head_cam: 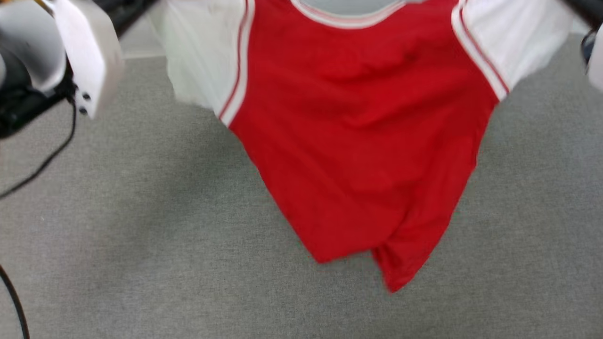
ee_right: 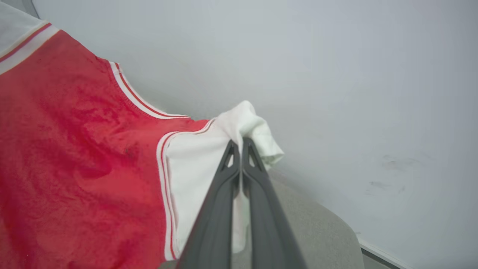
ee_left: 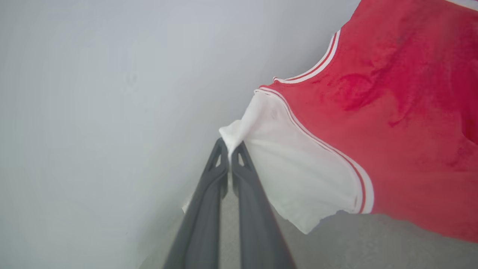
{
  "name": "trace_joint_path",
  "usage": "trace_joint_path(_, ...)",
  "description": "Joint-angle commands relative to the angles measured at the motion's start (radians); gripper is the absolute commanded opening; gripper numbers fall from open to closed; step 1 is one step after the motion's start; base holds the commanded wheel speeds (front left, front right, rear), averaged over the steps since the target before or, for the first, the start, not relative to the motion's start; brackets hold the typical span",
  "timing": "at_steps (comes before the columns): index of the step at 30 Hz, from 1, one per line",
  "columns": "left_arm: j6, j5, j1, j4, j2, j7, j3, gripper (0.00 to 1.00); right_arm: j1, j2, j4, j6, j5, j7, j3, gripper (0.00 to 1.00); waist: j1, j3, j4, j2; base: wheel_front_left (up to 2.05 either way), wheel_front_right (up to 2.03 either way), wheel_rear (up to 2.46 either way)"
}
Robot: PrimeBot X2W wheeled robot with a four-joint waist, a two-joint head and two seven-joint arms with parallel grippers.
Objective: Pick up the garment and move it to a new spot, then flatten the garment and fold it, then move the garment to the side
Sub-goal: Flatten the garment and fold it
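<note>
Both white sleeves [ee_left: 298, 168] are clamped, one in the left gripper [ee_left: 229, 149], one in the right gripper [ee_right: 241, 144], as the garment [head_cam: 358, 141] (red-bodied) hangs above a grey surface [head_cam: 118, 235].

In the head view we lose the top of the garment [head_cam: 358, 141] at the upper edge: its collar and shoulders run out of frame, and its hem and sleeve borders smear with blur. A pale forearm [head_cam: 89, 52] at the upper left is blurred and cut off, as is a pale shape [head_cam: 594, 61] at the far right that we cannot identify. In the left wrist view the left gripper [ee_left: 230, 146] leaves the pinched bit of sleeve visible at its tips. In the right wrist view the right gripper [ee_right: 239, 144] does likewise.
</note>
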Motion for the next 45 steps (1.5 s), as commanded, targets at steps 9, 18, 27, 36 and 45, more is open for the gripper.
trace_joint_path(9,0.052,0.147,-0.241,0.183,-0.122,-0.103,0.079,0.00,-0.332,0.114,0.187,-0.001,-0.179,-0.091,-0.069,0.00,0.0000,0.158,0.007,0.0000,0.00,0.00,0.00)
trace_joint_path(18,0.034,0.229,-0.466,0.366,-0.207,-0.178,0.120,0.00,-0.594,0.217,0.352,-0.001,-0.283,-0.156,-0.117,0.00,0.0000,0.259,0.008,0.0000,0.00,0.00,0.00)
trace_joint_path(27,0.009,0.264,-0.638,0.531,-0.285,-0.260,0.133,0.00,-0.774,0.284,0.484,-0.001,-0.354,-0.213,-0.121,0.00,0.0000,0.289,0.019,0.0000,0.00,0.00,0.00)
trace_joint_path(36,-0.007,0.243,-0.659,0.649,-0.333,-0.344,0.109,0.00,-0.791,0.334,0.593,-0.001,-0.355,-0.265,-0.068,0.00,0.0000,0.305,0.031,0.0000,0.00,0.00,0.00)
trace_joint_path(45,-0.008,0.140,-0.454,0.665,-0.324,-0.447,0.055,0.00,-0.583,0.379,0.641,-0.001,-0.294,-0.350,0.045,0.00,0.0000,0.258,0.020,0.0000,0.00,0.00,0.00)
